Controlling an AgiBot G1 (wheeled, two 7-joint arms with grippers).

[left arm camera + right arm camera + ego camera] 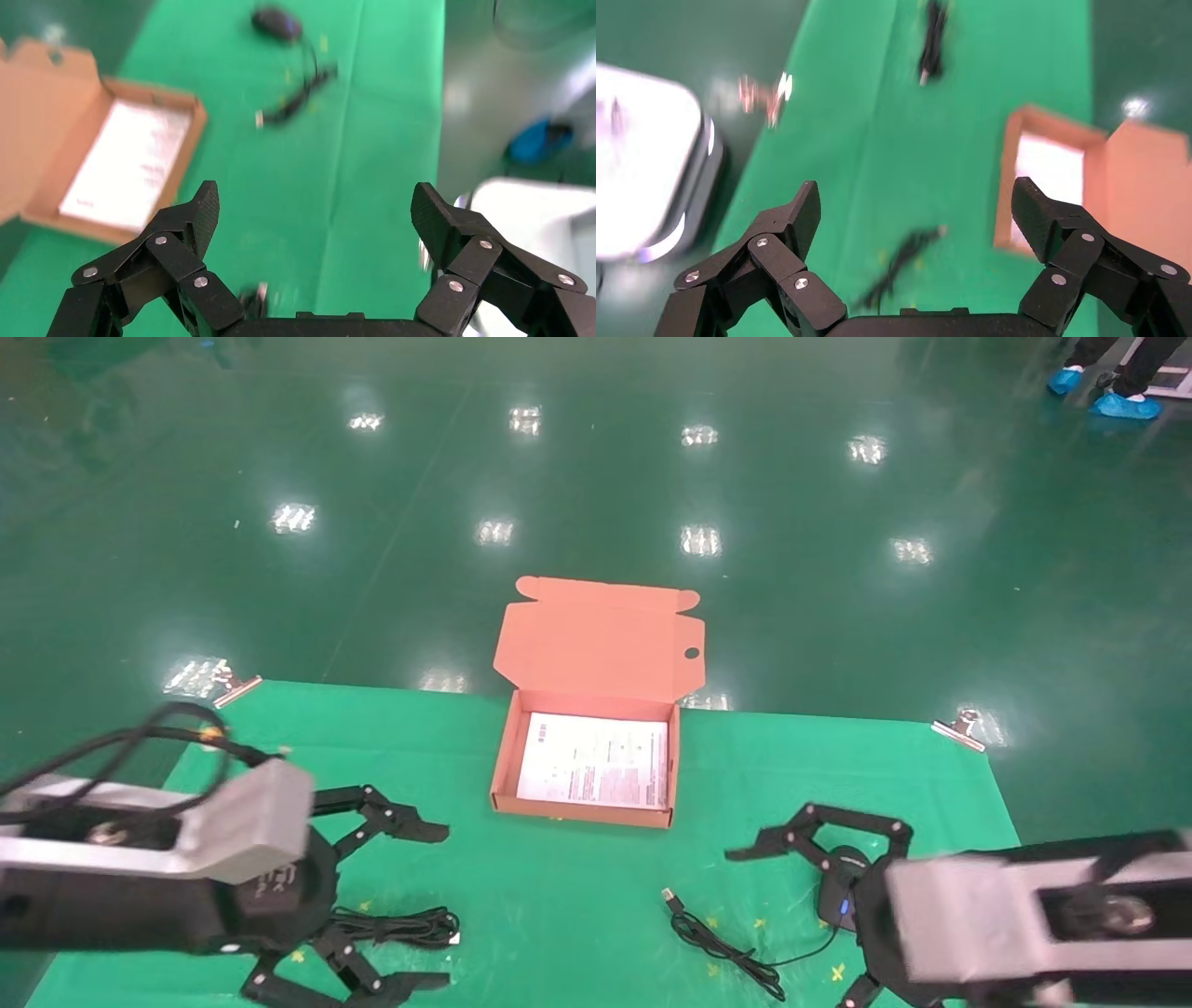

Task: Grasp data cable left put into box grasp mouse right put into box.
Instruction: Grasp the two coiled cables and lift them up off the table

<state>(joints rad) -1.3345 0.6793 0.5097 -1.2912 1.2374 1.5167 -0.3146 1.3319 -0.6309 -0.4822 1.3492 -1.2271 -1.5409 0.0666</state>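
The salmon-orange box (503, 761) stands open at the middle back of the green cloth, flap lid up, with a white sheet as its floor. The data cable (400, 926) lies bundled at the front left. My left gripper (436, 904) is open around it and above it; in the left wrist view (316, 210) a blurred bit of cable (253, 298) shows at the palm. The black mouse (838, 894) with its blue dot lies at the front right, and its cord (726, 945) trails left. My right gripper (754, 933) is open above the mouse, and it also shows open in the right wrist view (916, 210).
Metal clips (233, 686) (959, 728) pin the green cloth (559, 896) at its back corners. Shiny green floor lies beyond. A person's blue shoe covers (1122, 404) show at the far right. The cord's USB plug (669, 894) points toward the box.
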